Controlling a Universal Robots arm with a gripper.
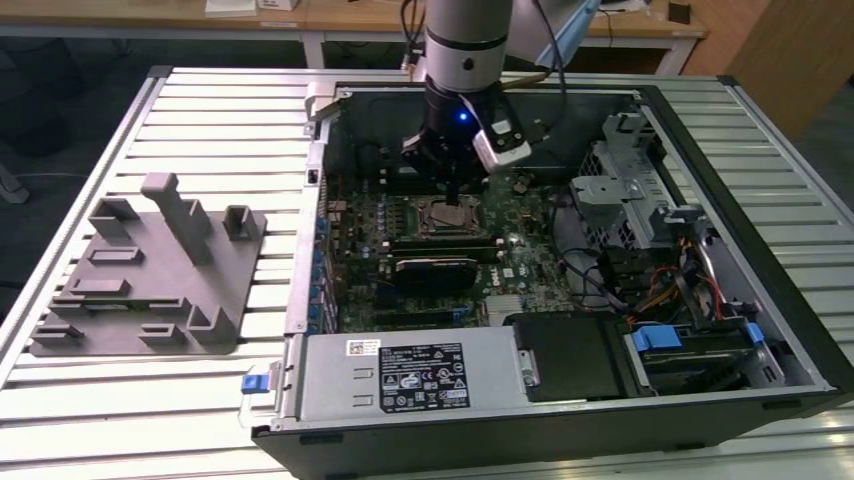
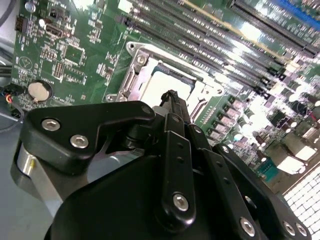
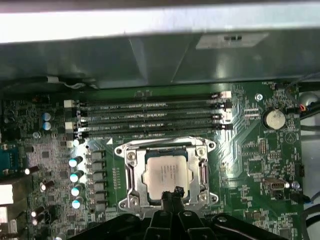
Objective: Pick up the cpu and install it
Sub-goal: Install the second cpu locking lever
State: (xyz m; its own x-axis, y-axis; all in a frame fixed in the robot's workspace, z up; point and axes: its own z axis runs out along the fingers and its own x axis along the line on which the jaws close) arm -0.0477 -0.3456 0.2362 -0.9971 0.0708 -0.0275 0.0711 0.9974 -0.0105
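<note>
cpu sitting in the socket right under the gripper tips, memory slots just past it, coin battery off to one side

A workshop or lab: an opened computer case on a slatted metal bench, wooden desks behind.
</note>
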